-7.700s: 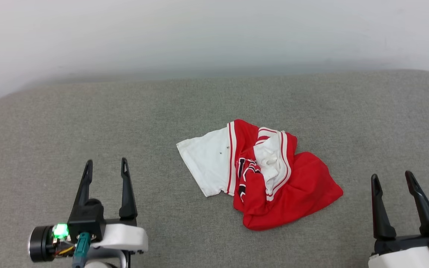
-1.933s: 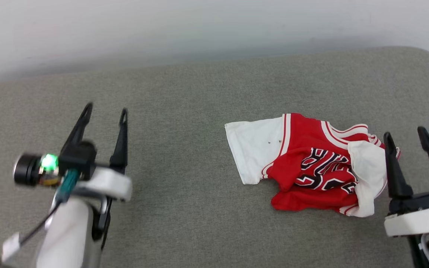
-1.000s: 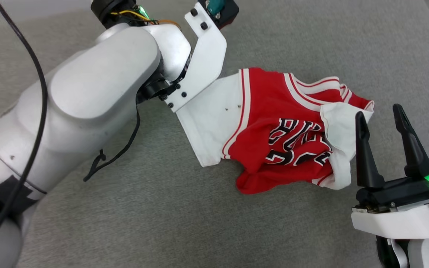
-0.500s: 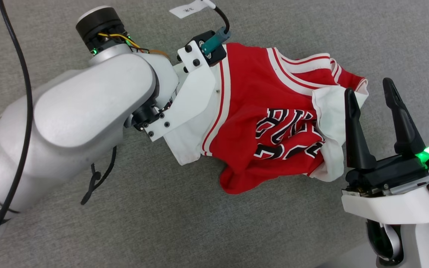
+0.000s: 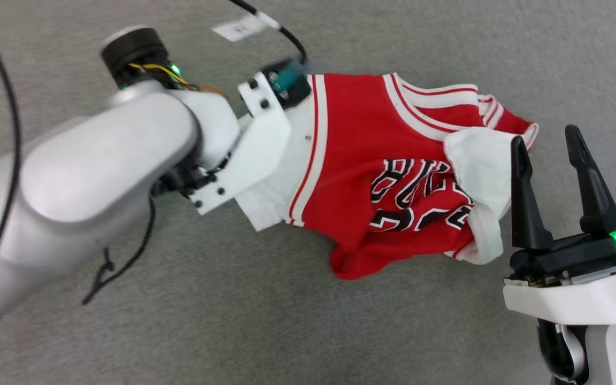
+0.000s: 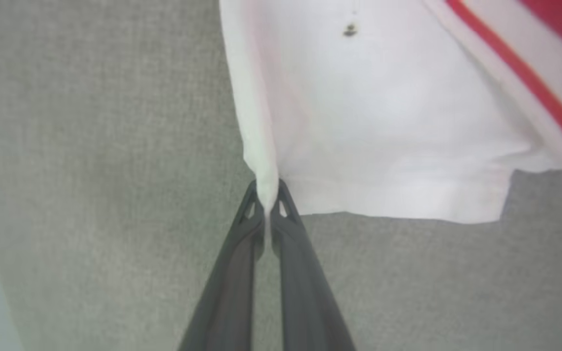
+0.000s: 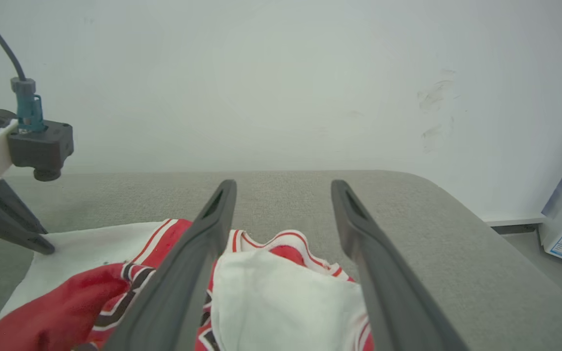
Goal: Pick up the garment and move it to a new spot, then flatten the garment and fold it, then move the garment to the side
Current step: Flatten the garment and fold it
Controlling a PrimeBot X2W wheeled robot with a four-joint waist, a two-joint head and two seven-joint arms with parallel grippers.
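Two tools: left tool [image 6: 266, 194] tight on the garment's [image 5: 351, 160] sleeve edge [image 6: 257, 122], right tool [image 5: 546, 137] wide, empty; lettering [image 5: 420, 192] half-hidden in folds.

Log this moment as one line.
left gripper: shut on garment sleeve corner | right gripper: open, holding nothing | garment: crumpled on grey surface
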